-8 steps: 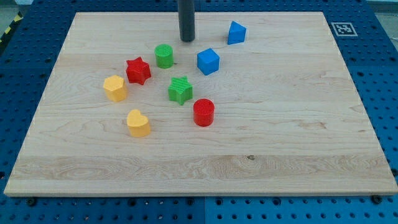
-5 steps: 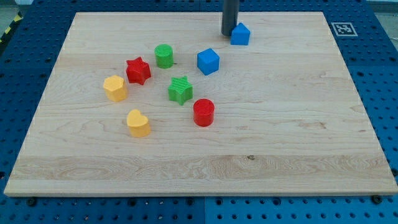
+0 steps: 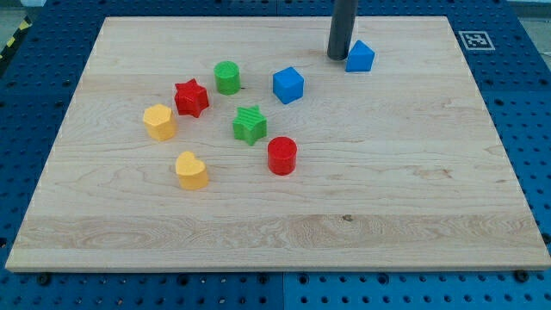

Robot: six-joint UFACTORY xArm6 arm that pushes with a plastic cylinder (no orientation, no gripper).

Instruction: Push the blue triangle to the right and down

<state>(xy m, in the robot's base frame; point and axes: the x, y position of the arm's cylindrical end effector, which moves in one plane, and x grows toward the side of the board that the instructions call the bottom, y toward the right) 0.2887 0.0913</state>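
While my tip stands near the view's top edge of the desk, it sits against the left side of the blue triangle — the two look to be touching, tip to the view's left, block to the view's right. This arm carries no gripper: it ends in a plain dark rod that cannot open or close, and it has hold of nothing.

Down and to the view's left of the triangle, well apart from it, lies the blue cube. Further left is the green cylinder, with the red star just below and left of it. The yellow hexagon-like block sits at the far left of the cluster, and the yellow heart lies below it. Between these and the blue cube are the green star and — just down and right of it — the red cylinder.
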